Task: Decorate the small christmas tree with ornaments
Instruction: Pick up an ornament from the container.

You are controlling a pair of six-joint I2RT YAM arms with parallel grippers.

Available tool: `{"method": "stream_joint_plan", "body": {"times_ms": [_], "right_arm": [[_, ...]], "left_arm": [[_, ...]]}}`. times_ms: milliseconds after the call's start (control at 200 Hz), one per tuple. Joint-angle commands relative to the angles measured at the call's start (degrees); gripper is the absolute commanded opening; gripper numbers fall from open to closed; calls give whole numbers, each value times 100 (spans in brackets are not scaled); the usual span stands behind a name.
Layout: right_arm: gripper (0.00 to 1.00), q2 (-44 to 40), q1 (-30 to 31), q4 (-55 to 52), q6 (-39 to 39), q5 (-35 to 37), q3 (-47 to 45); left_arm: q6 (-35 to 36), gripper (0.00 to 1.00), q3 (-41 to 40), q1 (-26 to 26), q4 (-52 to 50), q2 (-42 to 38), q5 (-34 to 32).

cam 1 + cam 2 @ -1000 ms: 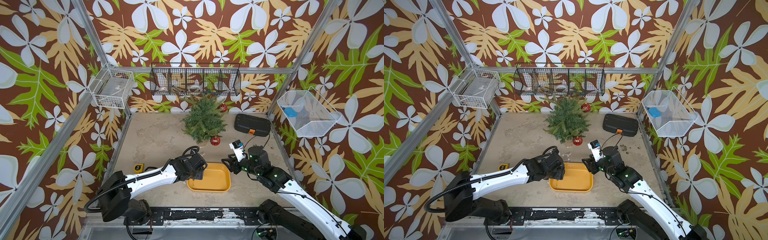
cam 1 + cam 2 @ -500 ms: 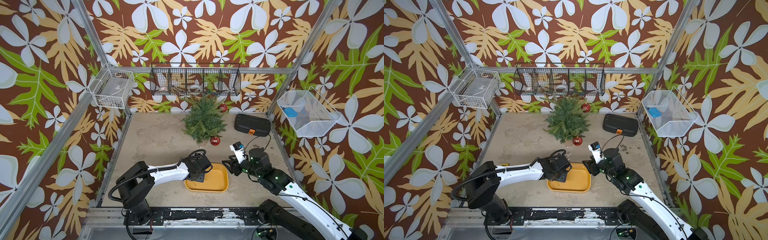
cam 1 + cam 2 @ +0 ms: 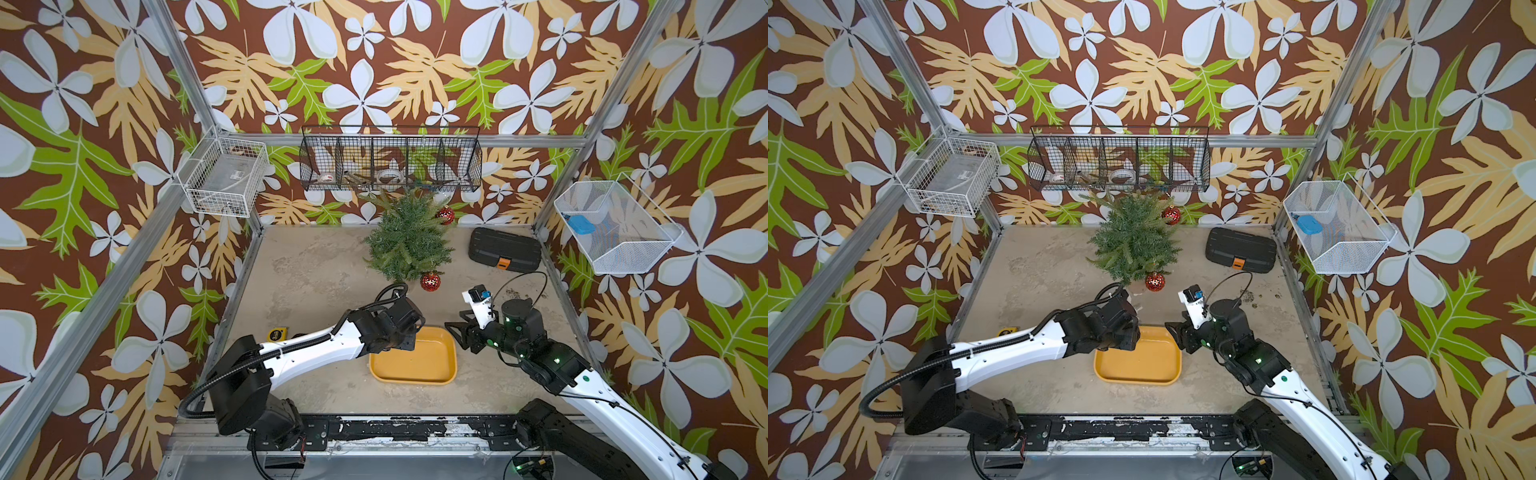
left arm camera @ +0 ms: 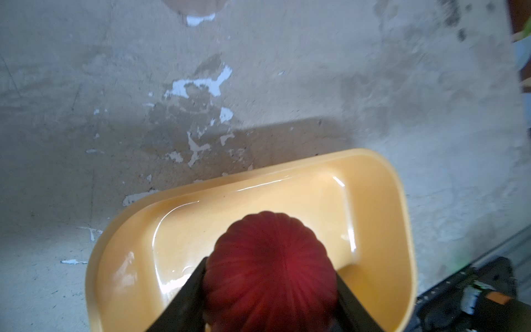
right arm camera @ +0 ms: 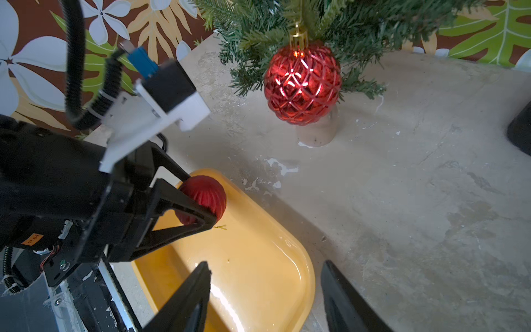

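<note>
The small christmas tree (image 3: 409, 237) (image 3: 1133, 241) stands at the back of the table. Two red lattice ornaments hang on it, one low at the front (image 3: 429, 281) (image 3: 1155, 281) (image 5: 302, 83) and one high at the back right (image 3: 446, 214) (image 3: 1170, 215). My left gripper (image 3: 409, 338) (image 5: 201, 198) is shut on a ribbed red ornament (image 4: 270, 273) (image 5: 205, 195), held just above the left end of the yellow tray (image 3: 440, 370) (image 4: 373, 184). My right gripper (image 3: 457, 334) (image 5: 265, 267) stands open and holds nothing, over the tray's right edge.
A black case (image 3: 505, 249) lies at the back right, and a yellow tape measure (image 3: 277, 333) lies near the left wall. Wire baskets hang on the left wall (image 3: 226, 176), the back wall (image 3: 390, 160) and the right wall (image 3: 615, 228).
The left arm's elbow has swung about while its wrist has stayed over the tray's left end. The right arm has hardly moved.
</note>
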Motion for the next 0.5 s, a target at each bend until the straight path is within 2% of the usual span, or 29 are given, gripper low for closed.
{"method": "stream_joint_plan", "body": {"times_ms": [0, 110, 260, 395, 495], "right_arm": [[64, -46, 4, 325, 116, -252, -89], [67, -242, 4, 813, 117, -590, -323], [73, -963, 9, 1999, 108, -979, -836], [79, -1596, 4, 3274, 108, -1089, -1204], [82, -1674, 19, 4324, 182, -1166, -1369]], "left_arm": [[-251, 56, 7, 57, 145, -296, 142], [-570, 56, -222, 208, 738, -844, 632], [-1617, 54, -973, 422, 2374, -1837, 1397], [-2461, 53, -1324, 471, 3391, -2452, 1567], [-2987, 53, -1569, 471, 4015, -2801, 1537]]}}
